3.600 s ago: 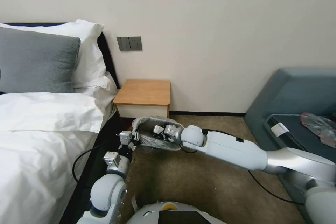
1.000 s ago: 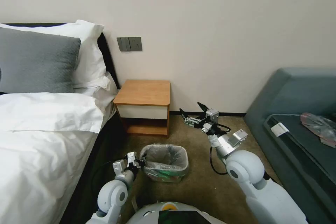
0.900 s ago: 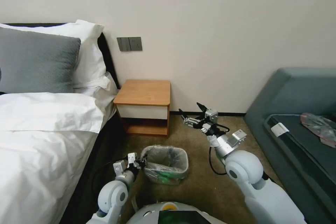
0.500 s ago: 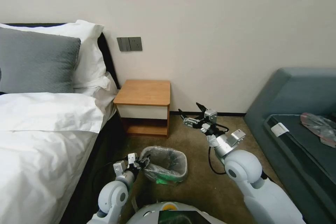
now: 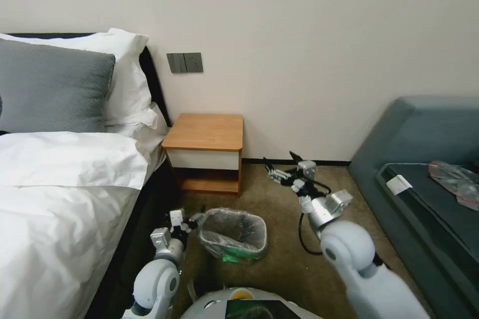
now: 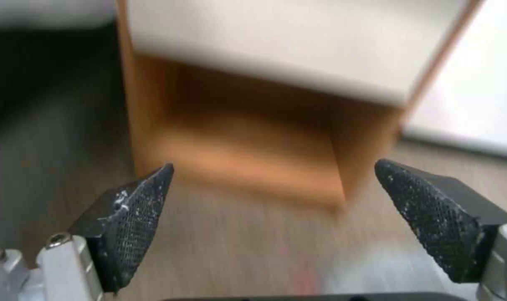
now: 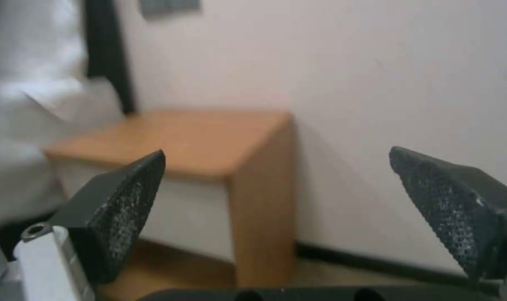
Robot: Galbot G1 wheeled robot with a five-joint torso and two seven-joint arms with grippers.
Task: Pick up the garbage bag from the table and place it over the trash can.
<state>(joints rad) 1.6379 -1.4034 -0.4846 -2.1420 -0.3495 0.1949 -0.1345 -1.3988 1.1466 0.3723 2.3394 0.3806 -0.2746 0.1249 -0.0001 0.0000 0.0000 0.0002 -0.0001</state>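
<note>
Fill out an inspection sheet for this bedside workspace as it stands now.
Surface: nightstand top bare, nothing seen on it.
Job's things: garbage bag lines the trash can, film folded over the rim; bin stands on the carpet in front of the nightstand.
Clutter: a second plastic bag and a white tag lie on the sofa.
Grippers: left pincer open beside the bin's rim, holding nothing; right pincer open in the air right of the nightstand, empty.
Cables: black cable loops by the right arm.
Surroundings: bed with pillows on the robot's left; wall switch plate.
</note>
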